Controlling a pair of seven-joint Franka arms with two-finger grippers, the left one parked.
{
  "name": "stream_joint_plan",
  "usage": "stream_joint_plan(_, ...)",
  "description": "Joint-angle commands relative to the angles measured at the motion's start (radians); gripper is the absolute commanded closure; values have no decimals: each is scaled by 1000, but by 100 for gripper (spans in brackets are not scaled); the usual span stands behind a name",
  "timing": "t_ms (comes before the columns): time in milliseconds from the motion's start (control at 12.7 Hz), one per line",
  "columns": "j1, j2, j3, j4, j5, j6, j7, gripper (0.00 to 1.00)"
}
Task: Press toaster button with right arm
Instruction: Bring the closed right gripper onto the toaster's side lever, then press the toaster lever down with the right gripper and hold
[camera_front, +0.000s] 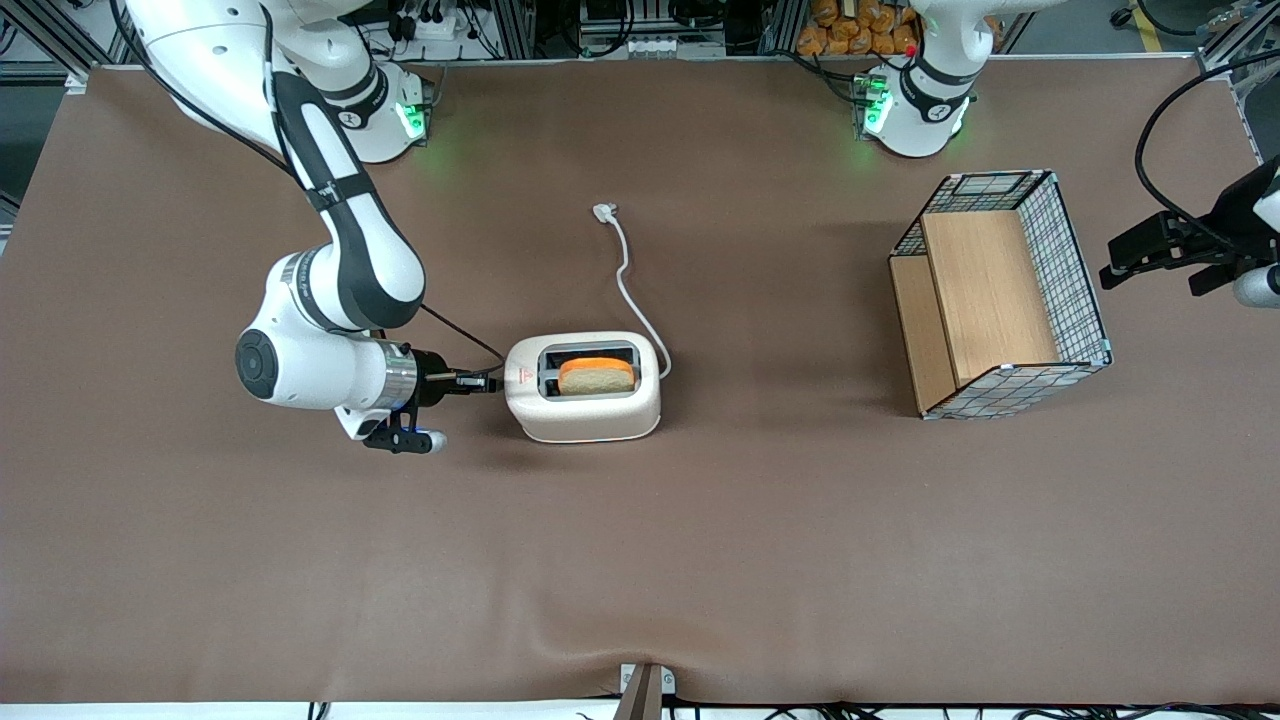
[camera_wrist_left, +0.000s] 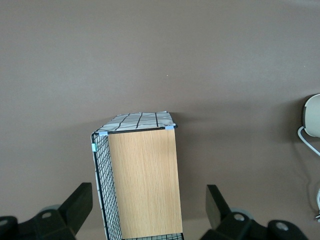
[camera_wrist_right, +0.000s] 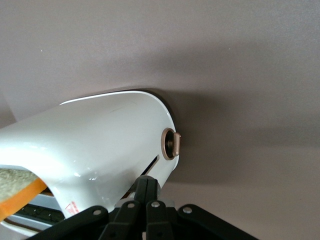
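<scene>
While my gripper (camera_front: 488, 381) points steeply down at the toaster (camera_front: 583, 387), fingers closed together on nothing, tips against its short end by the slot, entries stand thus. Toaster: mid-table, bread (camera_front: 596, 375) in it. Toaster button (camera_wrist_right: 173, 144): under my tips. Effect: pushing down here presses the button and lowers the bread.

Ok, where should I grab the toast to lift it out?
Pinch the toast by the crust edge sticking up out of its slot, from straight above; the toaster hides the rest. The shut claw is at the toaster's short end.
</scene>
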Motion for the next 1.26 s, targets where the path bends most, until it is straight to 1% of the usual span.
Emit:
stream_joint_plan(0, 16, 8, -1, -20, 50, 43, -28, 100)
stream_joint_plan(315, 19, 22, -1, -23, 53, 56, -54, 100)
stream_joint_plan(946, 25, 60, 34, -57, 61, 183, -77, 100)
stream_joint_plan(1182, 25, 67, 34, -68, 91, 208, -110, 100)
